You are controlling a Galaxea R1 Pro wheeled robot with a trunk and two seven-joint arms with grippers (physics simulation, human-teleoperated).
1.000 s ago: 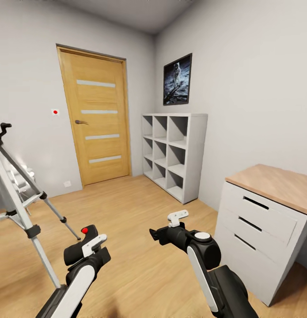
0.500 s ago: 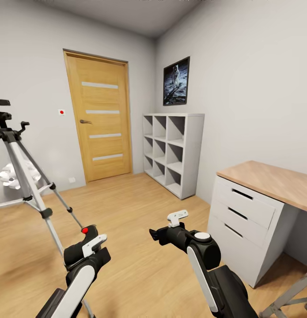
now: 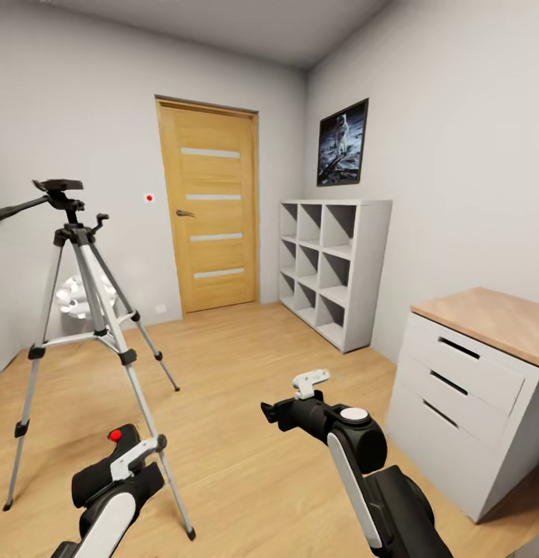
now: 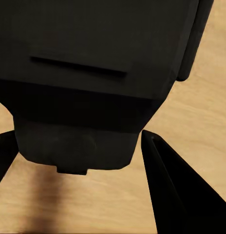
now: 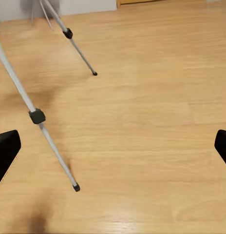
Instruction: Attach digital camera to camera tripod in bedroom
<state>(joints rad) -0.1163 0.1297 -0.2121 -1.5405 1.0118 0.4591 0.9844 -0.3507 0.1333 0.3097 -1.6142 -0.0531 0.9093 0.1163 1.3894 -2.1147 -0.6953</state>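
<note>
You had one camera tripod (image 3: 87,310) with three legs at the left, one digital camera (image 3: 106,465), and two grippers: the left gripper (image 3: 118,469) and the right gripper (image 3: 273,411). Far off stood one door (image 3: 211,205), one poster (image 3: 343,142) and one cube shelf (image 3: 335,267). At the right, one desk (image 3: 486,310) showed three drawers.

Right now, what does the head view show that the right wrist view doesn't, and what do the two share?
Head view alone: the camera tripod's black head with its pan handle, the digital camera held in the left gripper, the door, the cube shelves and the desk.

Both: the right gripper's black fingers, silver tripod legs and the wood plank floor.
</note>
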